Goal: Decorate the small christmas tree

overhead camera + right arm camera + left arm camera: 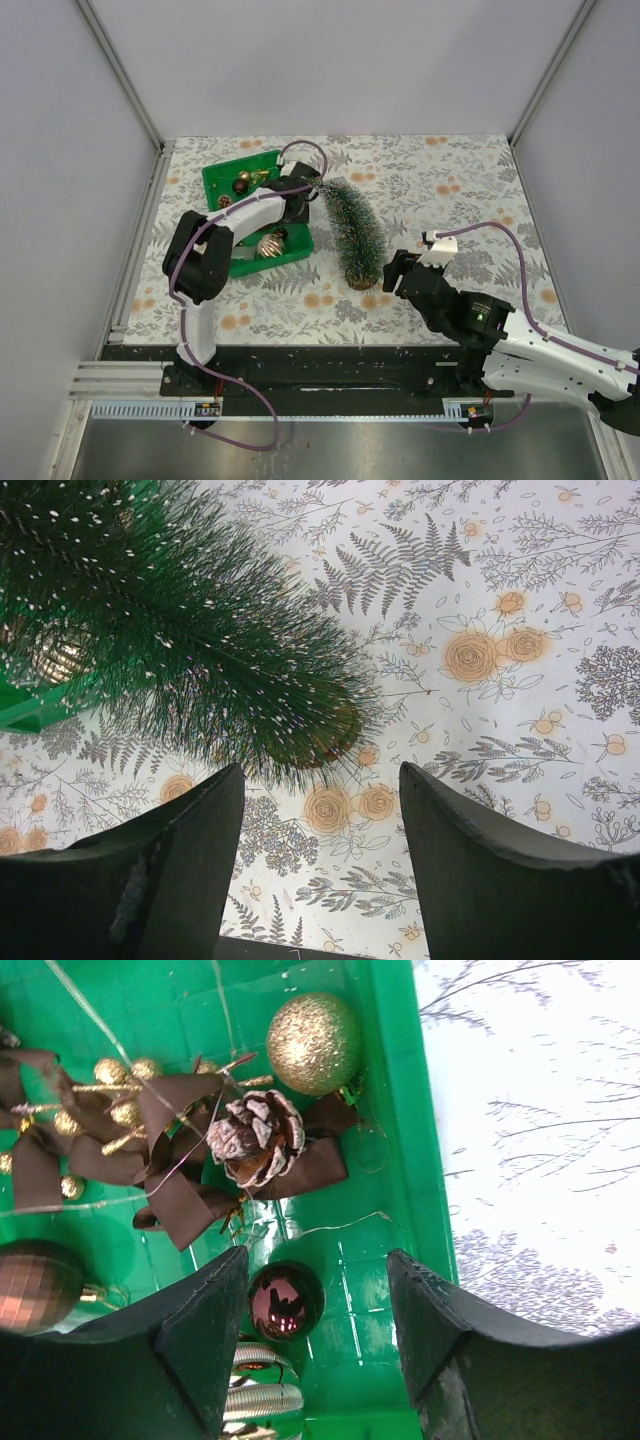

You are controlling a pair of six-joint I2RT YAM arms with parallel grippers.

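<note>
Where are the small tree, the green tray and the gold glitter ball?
small tree (353, 225): top view, middle of its bristles.
green tray (395, 1090): left wrist view, its right wall.
gold glitter ball (313, 1043): left wrist view, centre of the ball.

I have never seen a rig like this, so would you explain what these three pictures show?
These are two robot arms, each ending in a two-fingered hand. The wide picture is from a fixed camera above and behind them; the other two from a camera on each wrist, looking past its fingers. On the floral tablecloth sit a green tray of ornaments and, beside it, a small christmas tree. The left hand is open over the tray, fingers either side of a shiny brown ball, near a frosted pinecone and a gold glitter ball. The right hand is open and empty, facing the tree.
</note>
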